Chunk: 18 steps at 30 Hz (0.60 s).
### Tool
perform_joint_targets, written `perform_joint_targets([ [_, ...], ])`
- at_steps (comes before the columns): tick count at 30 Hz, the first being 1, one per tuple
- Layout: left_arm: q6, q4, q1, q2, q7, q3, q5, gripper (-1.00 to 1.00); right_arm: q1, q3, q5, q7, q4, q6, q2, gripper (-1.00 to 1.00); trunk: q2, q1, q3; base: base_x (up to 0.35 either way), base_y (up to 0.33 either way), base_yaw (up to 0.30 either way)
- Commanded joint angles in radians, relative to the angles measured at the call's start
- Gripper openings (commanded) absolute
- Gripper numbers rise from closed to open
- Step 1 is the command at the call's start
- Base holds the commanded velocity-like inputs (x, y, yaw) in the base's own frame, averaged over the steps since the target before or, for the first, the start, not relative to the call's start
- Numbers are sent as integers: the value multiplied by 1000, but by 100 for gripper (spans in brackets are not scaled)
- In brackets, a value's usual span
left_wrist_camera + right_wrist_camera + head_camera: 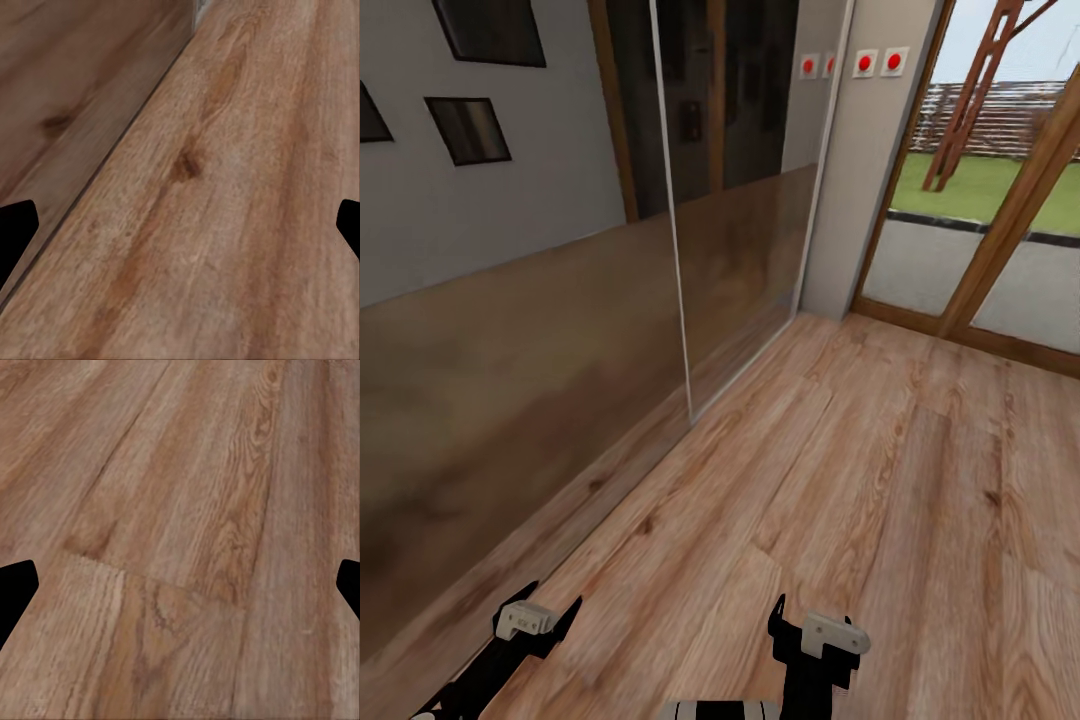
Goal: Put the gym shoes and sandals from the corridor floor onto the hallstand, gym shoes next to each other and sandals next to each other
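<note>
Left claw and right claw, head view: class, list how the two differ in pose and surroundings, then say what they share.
The left claw sits close to the glossy wall panel; the right claw is out over open corridor floor. The left claw angles diagonally; the right claw points more straight ahead. Both are black with a pale block on top, open, empty and low over the planks.

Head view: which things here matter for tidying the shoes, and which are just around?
Job things:
floor
left tool, open
right tool, open

Just around:
mirror wall
red wall switches
glass door
picture frames
</note>
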Motion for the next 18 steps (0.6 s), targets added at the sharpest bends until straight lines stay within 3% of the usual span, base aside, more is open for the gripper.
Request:
perform_joint_targets([
  [1, -5, -1, -1, -1, -4, 4, -8, 100, -1, 2, -5, -5, -1, -1, 0, 100, 0, 0, -1, 98, -66, -11],
  [7, -5, -1, -1, 0, -4, 4, -8, 100, -1, 2, -5, -5, -1, -1, 0, 100, 0, 0, 0, 60, -40, -88],
  [18, -5, -1, -1, -2, -4, 3, -11, 100, -1, 2, -5, -5, -1, -1, 0, 100, 0, 0, 3, 19, -29, -211],
])
